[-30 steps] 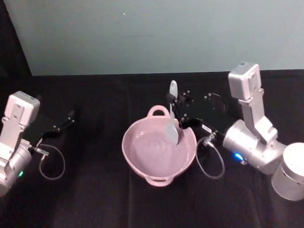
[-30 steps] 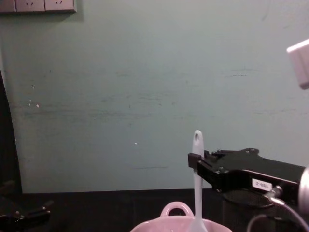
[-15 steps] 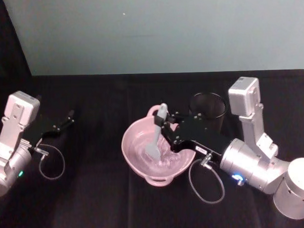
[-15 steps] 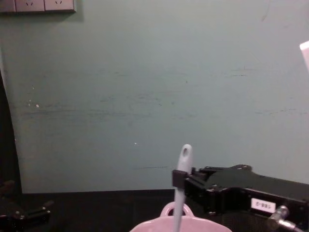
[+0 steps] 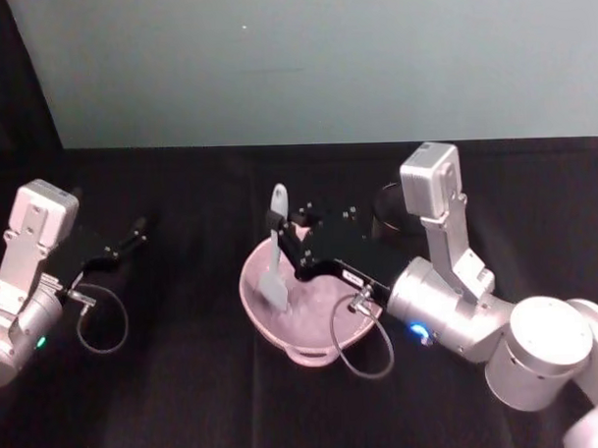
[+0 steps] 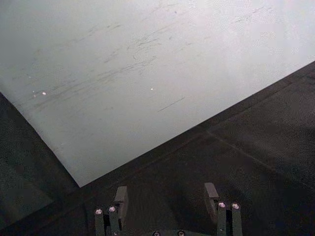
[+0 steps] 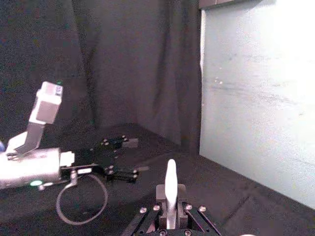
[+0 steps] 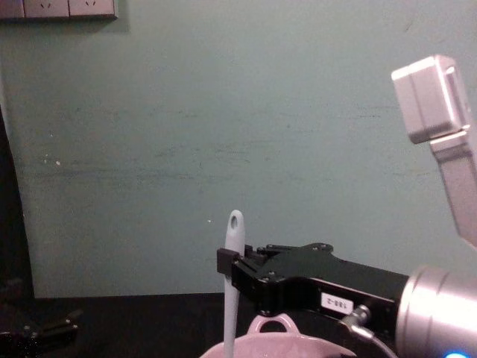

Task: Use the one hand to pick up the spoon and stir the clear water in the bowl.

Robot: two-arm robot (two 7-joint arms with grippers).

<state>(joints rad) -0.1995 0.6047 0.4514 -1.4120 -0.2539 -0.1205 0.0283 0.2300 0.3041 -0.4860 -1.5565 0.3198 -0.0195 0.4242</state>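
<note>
Head view: right gripper [image 5: 282,241] is over the left part of the bowl [image 5: 306,355], pinching the spoon [image 5: 272,277] by its handle. The spoon is near upright, its head down inside the bowl at the left side and its handle tip above the jaws. Mesh cup [image 5: 385,201] sits beyond the bowl, behind the right arm. Left gripper [image 5: 123,242] is parked over the table [image 5: 187,385] at far left, well apart from the bowl.

Left wrist view: left gripper [image 6: 166,199] has its fingers spread, with nothing between them.

Right wrist view: right gripper [image 7: 170,204] is pressed onto the spoon [image 7: 171,179]; the handle tip stands above the fingers.

Chest view: spoon [image 8: 232,253] is slightly tilted, holed tip uppermost, and its lower part drops in front of the bowl's far rim. Right gripper [image 8: 226,261] clamps it just below the hole. White label [image 8: 337,304] on the gripper's side.
</note>
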